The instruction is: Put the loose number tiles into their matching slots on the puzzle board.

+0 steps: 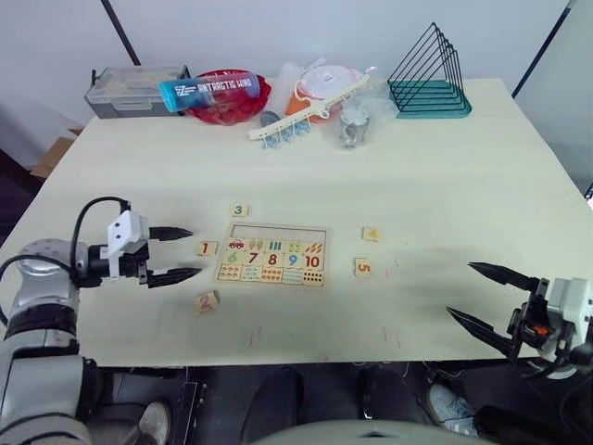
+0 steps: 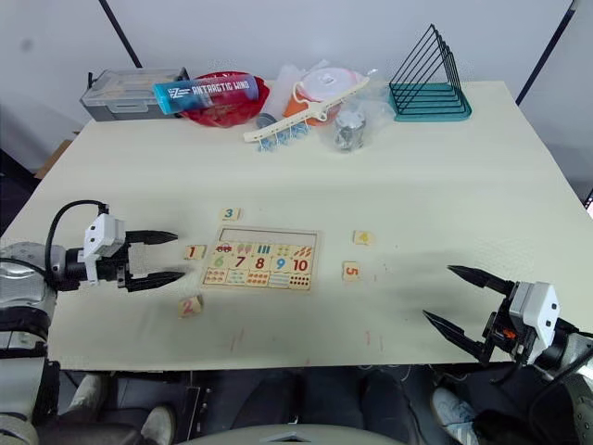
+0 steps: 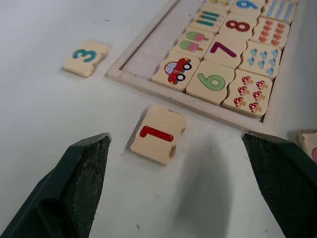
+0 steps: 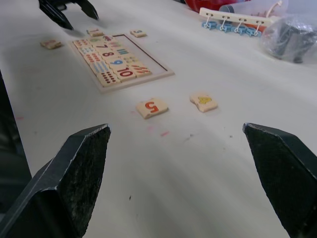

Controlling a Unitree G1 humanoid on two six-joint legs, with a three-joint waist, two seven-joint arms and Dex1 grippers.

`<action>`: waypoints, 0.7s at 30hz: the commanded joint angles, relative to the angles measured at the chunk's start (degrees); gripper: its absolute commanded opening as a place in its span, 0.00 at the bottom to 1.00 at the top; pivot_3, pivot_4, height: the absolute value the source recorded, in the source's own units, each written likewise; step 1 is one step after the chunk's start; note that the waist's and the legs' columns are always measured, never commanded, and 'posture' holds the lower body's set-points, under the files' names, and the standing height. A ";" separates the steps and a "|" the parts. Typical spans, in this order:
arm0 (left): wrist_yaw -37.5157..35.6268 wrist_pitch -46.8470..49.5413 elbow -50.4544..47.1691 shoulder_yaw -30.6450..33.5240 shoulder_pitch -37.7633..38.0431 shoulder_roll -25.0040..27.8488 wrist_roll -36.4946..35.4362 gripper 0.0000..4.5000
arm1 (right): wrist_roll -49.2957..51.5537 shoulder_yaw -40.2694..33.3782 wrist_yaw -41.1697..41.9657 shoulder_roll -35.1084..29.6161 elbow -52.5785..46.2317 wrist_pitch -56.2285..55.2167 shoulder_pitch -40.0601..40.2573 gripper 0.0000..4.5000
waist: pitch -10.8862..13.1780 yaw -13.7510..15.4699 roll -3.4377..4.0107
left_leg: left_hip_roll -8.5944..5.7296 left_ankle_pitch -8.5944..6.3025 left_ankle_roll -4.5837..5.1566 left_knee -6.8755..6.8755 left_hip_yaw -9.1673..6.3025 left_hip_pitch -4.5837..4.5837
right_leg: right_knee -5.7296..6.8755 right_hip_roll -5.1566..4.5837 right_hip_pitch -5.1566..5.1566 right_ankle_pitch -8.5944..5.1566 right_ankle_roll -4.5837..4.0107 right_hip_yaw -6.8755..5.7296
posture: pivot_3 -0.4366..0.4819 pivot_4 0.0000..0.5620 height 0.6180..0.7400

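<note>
The puzzle board (image 1: pixel 271 257) lies flat at mid-table, its top row of slots (image 1: pixel 278 232) bare. Five loose number tiles lie around it: the 3 (image 1: pixel 239 210) above its left corner, the 1 (image 1: pixel 208 248) by its left edge, the 2 (image 1: pixel 207 300) below-left, the 4 (image 1: pixel 372 234) and the 5 (image 1: pixel 363 267) to its right. My left gripper (image 1: pixel 193 252) is open just left of the 1 (image 3: pixel 158 134), which lies ahead between the fingers, untouched. My right gripper (image 1: pixel 461 289) is open and empty near the table's front right, well short of the 5 (image 4: pixel 152 107).
Along the far edge stand a grey box (image 1: pixel 134 88), a red bowl (image 1: pixel 232 100) with a blue bottle (image 1: pixel 208 88) on it, a white clip bar (image 1: pixel 301 116), an orange-white container (image 1: pixel 324 85), a crumpled clear bag (image 1: pixel 352 125) and a green wire rack (image 1: pixel 431 83).
</note>
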 commanded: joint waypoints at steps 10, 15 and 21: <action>-2.57 -6.07 10.91 -15.04 -13.78 0.50 4.83 1.00 | 2.73 0.96 3.64 -3.66 -2.56 3.05 -4.27 1.00 | 0.08 0.02 -0.14 | -0.03 0.00 0.00 0.04 0.02 -0.06 | -0.01 0.01 0.00 0.00 0.01 -0.07 | 0.48 0.27 1.00; -2.57 -6.02 13.65 -15.41 -16.59 -0.55 6.58 1.00 | 2.43 1.25 3.90 -3.68 -2.80 3.32 -4.94 1.00 | 0.10 -0.01 -0.16 | -0.04 0.00 0.00 0.06 0.02 -0.11 | 0.00 0.01 -0.02 0.00 0.01 -0.12 | 0.48 0.27 1.00; -2.57 -5.88 14.99 -16.44 -17.56 -1.49 8.91 1.00 | 1.88 1.75 3.51 -3.49 -3.32 3.06 -4.99 1.00 | 0.12 -0.01 -0.16 | -0.04 0.00 0.00 0.07 0.01 -0.12 | 0.01 0.01 -0.03 0.00 0.01 -0.13 | 0.48 0.27 1.00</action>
